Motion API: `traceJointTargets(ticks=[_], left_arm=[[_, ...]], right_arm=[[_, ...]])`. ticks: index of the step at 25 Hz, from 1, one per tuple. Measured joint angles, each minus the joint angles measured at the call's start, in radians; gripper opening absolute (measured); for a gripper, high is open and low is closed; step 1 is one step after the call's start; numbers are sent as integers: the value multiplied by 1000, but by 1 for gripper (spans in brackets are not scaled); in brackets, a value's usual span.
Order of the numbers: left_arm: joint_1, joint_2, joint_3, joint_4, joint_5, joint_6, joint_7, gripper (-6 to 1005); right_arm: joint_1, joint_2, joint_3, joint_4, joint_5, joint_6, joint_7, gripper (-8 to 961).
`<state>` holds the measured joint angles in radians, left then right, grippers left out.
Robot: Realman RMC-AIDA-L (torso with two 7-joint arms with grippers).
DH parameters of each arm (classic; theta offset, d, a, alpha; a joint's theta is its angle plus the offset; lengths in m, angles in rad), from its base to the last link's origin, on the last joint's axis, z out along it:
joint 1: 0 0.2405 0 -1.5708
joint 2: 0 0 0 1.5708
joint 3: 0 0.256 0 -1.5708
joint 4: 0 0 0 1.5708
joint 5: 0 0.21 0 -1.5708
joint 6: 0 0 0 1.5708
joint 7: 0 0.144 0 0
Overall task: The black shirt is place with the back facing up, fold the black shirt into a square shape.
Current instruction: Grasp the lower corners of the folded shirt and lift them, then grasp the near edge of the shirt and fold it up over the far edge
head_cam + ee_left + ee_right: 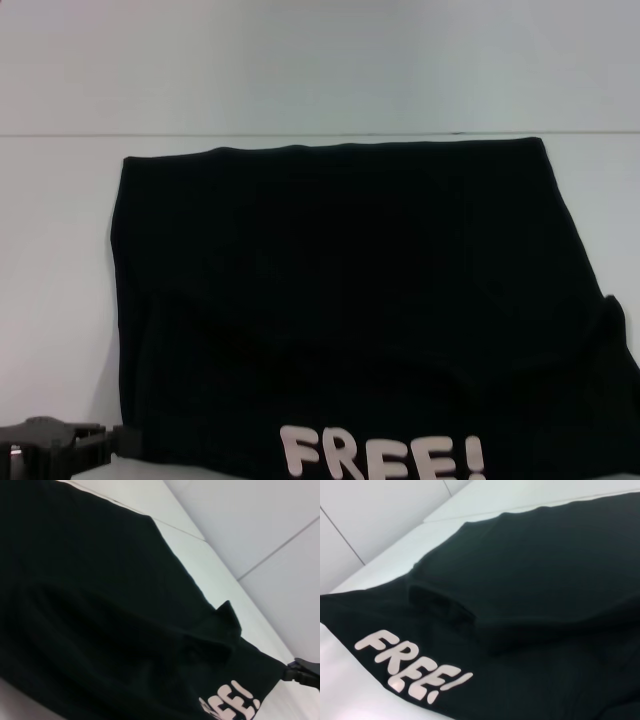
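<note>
Where folded, black shirt point(530, 580) layered.

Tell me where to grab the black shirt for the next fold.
Probably the near hem of the black shirt, either side of the FREE! print, coming from the robot's side: that edge lies closest, and a folded layer already sits above it.

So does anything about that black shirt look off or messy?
Slightly. The black shirt lies part-folded with white "FREE!" lettering showing at the near edge, and a corner bulges out on the robot's right, so it is no neat square yet.
</note>
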<state>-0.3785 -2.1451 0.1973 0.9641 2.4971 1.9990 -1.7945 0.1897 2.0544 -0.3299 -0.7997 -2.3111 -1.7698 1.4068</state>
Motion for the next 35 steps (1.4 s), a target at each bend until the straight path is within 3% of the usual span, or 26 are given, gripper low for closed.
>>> traceJointTargets(ticks=[4, 9, 11, 12, 13, 16, 21, 27, 30, 35], left_arm=[[6, -2, -8, -3, 6, 36, 14, 68], [-18, 3, -19, -18, -7, 14, 2, 73], [-53, 17, -37, -38, -9, -22, -14, 74], [-77, 26, -48, -52, -9, -51, -27, 75], [-104, 38, -55, -72, -9, -88, -41, 76], [-184, 75, -62, -149, -11, -214, -77, 79], [-309, 123, -30, -282, -6, -501, -117, 83], [-402, 134, -8, -367, -12, -830, -138, 88], [-426, 135, 8, -394, -13, -926, -141, 91], [-451, 130, 65, -402, -18, -1002, -142, 95]], right_arm=[[-33, -8, 39, 3, -2, -45, -19, 46], [-6, -18, 76, 4, -3, -55, -14, 46], [30, -27, 95, 7, -2, -53, 1, 46], [76, -43, 113, 15, -3, -41, 27, 46], [76, -43, 113, 15, -3, -41, 27, 46], [155, -73, 123, 45, -2, -3, 68, 46], [282, -115, 100, 123, -3, 135, 135, 46], [427, -168, 9, 273, -5, 377, 208, 47], [478, -174, -45, 326, -5, 514, 241, 47], [550, -156, -93, 349, -5, 685, 291, 47]])
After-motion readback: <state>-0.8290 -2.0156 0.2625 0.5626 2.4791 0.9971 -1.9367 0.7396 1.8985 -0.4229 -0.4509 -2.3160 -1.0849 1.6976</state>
